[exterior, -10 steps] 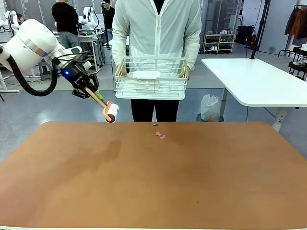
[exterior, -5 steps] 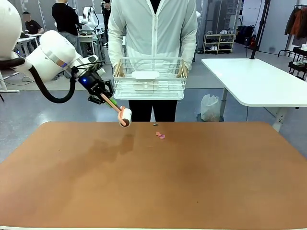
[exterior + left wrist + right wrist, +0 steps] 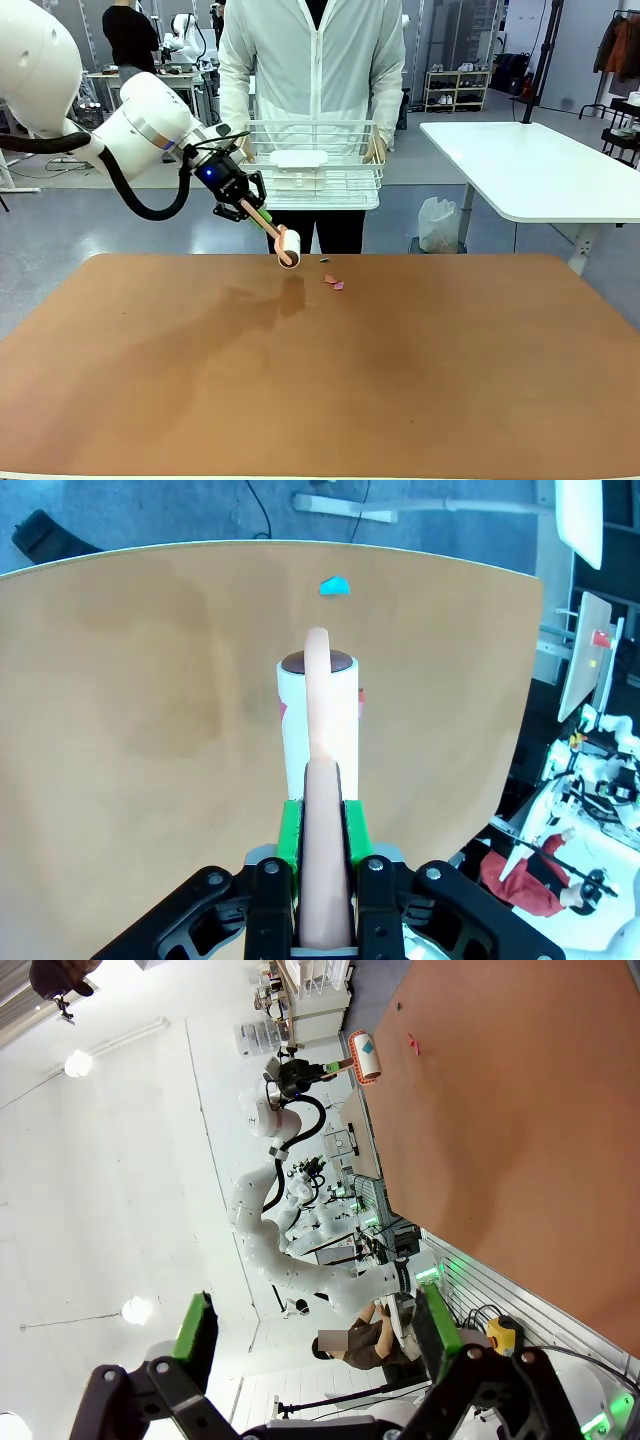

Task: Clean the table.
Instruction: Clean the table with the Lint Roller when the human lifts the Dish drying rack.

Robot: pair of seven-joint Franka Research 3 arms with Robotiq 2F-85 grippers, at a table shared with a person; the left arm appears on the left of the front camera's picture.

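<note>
Clamping a lint roller (image 3: 288,247) by its pink handle (image 3: 320,780), the left jaws hold it just above the terracotta tabletop's (image 3: 320,400) far edge, near pink scraps (image 3: 334,283), while the right jaws stand wide.

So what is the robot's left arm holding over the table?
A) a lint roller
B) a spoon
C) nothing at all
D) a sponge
A: the left end effector is shut on the peach handle of a lint roller, with its white roll above the table.
</note>
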